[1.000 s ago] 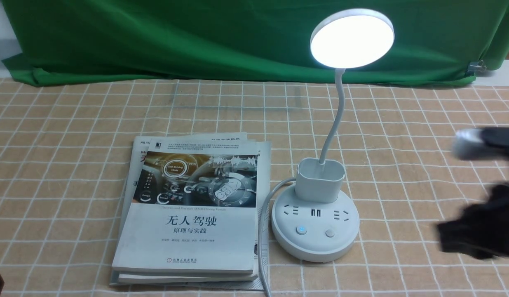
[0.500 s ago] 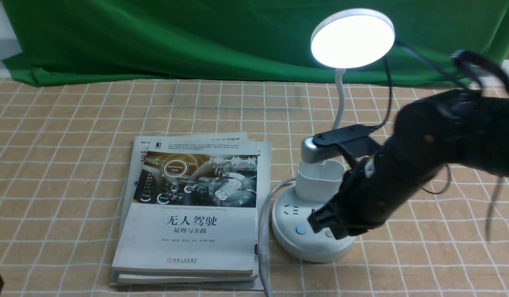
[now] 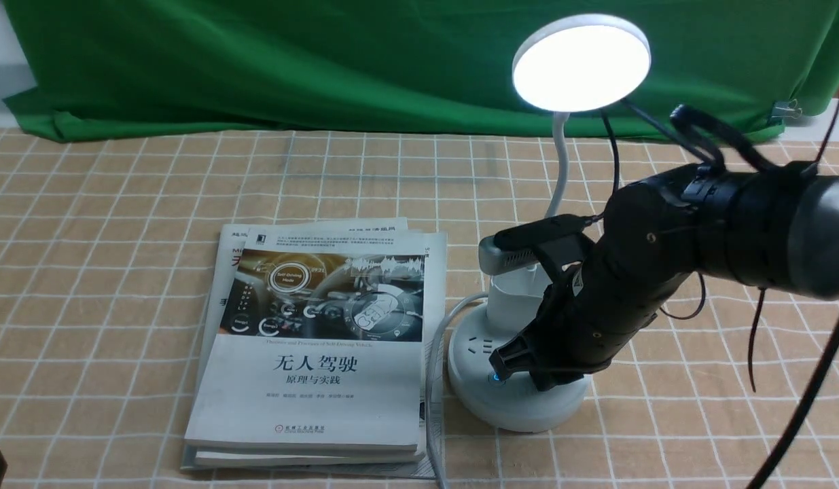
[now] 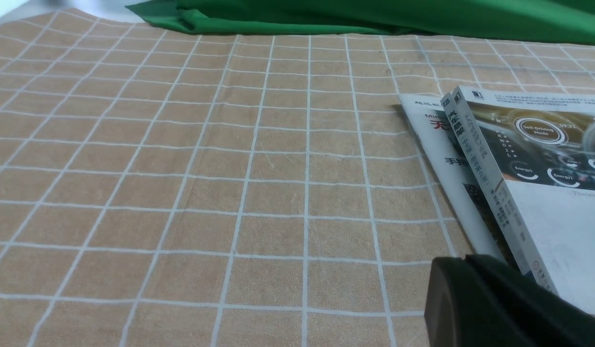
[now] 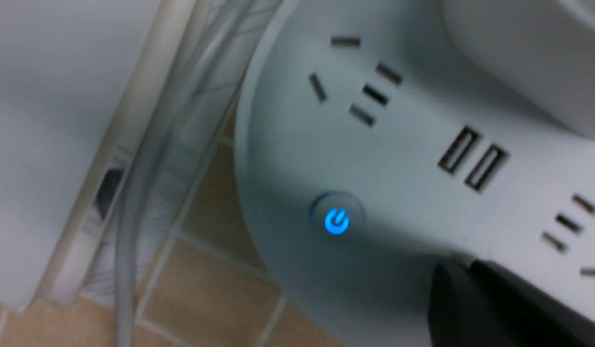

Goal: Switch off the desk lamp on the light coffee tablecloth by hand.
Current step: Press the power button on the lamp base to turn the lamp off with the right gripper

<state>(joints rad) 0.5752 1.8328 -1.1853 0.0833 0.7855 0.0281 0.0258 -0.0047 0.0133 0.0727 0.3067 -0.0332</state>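
The desk lamp stands on the light coffee tablecloth (image 3: 120, 238) with its disc head (image 3: 581, 62) lit. A blue power button (image 5: 337, 221) glows on its round base (image 3: 473, 401). My right gripper (image 3: 521, 370), the hand, is shut with nothing in it. Its tip (image 5: 463, 272) hovers over the front of the base, just beside the glowing button; whether it touches the base I cannot tell. The arm hides the second button and part of the cup holder. My left gripper (image 4: 463, 262) is shut and empty, well above the cloth to the left of the books.
A stack of books (image 3: 317, 353) lies left of the lamp, close to the base. The lamp's grey cable (image 3: 434, 353) runs between them toward the front edge. A green cloth (image 3: 324, 61) hangs along the back. Loose black cables (image 3: 759, 326) dangle from my right arm.
My right arm has swung in from the right edge, come down over the lamp base and shifted slightly left toward the blue button. The lamp stays lit.
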